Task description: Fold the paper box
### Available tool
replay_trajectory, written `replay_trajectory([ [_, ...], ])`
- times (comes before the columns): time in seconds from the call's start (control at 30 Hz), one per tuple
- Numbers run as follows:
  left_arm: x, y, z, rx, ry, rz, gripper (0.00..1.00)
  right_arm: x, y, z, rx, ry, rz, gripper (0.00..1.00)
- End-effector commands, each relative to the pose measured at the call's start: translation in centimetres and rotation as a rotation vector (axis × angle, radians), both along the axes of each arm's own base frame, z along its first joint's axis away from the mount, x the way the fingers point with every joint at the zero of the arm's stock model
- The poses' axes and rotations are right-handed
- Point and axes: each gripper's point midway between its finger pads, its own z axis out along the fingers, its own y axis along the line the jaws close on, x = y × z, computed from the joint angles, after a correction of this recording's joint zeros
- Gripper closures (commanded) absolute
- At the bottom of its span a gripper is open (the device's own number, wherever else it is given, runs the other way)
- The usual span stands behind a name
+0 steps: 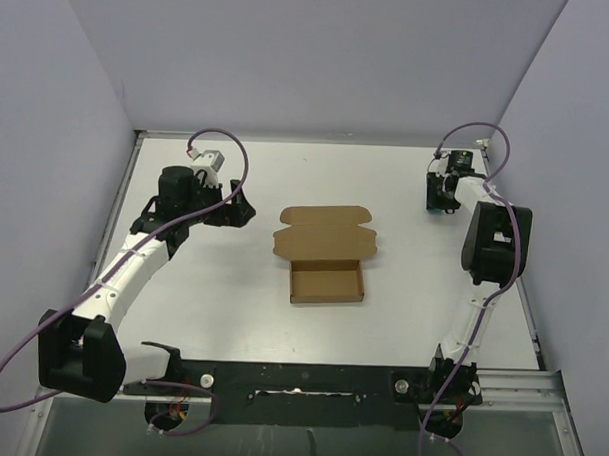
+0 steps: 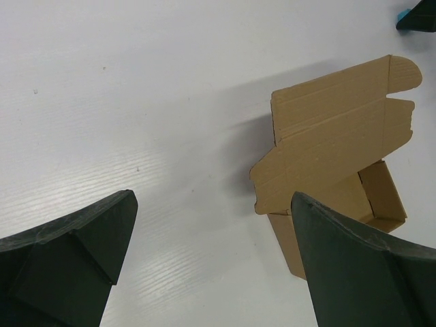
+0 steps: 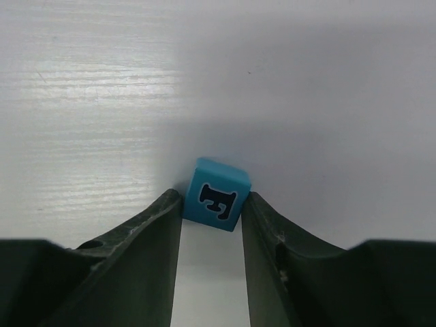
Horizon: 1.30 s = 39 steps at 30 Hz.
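White table (image 1: 231,316), paper box (image 1: 324,257) mid-table, tray formed, lid lying open. My left gripper (image 2: 212,204) gapes empty nearby, ready; right gripper (image 3: 212,201) pinches blue cube (image 3: 216,191), probably clearing it.

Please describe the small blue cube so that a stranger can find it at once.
On the white table, find the right tool at the far right. The blue cube sits between its two fingers. Unlike the brown paper box in the middle, it is tiny and bears a dark mark.
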Motion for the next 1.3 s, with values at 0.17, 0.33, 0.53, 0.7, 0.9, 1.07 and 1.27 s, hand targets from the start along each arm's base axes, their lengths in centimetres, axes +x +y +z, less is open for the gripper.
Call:
replay_trajectory([
  [0.17, 0.7, -0.1, 2.1, -0.029, -0.076, -0.005, 0.02, 1.2, -1.0, 1.3, -0.059, -0.046, 0.041, 0.88],
  [0.33, 0.8, 0.2, 2.4, -0.038, -0.085, 0.001, 0.02, 0.4, -1.2, 3.3, -0.061, -0.082, 0.107, 0.95],
  [0.53, 0.9, 0.2, 2.2, -0.048, -0.081, -0.004, 0.02, -2.4, 1.6, 6.8, 0.082, -0.155, 0.338, 0.98],
  [0.7, 1.0, 0.2, 2.1, -0.044, -0.088, -0.008, 0.02, -4.6, 4.8, 11.4, 0.261, -0.297, 0.479, 0.98],
  [0.9, 0.9, -0.2, 2.4, -0.056, -0.114, -0.05, 0.02, -8.2, 7.8, 17.5, 0.424, -0.476, 0.605, 0.98],
  [1.07, 0.7, -0.7, 2.6, -0.069, -0.141, -0.097, 0.02, -12.3, 11.2, 21.2, 0.521, -0.608, 0.795, 0.98],
  [1.27, 0.4, -1.7, 2.8, -0.092, -0.179, -0.167, 0.02, -16.6, 14.1, 22.3, 0.564, -0.714, 0.985, 1.0],
])
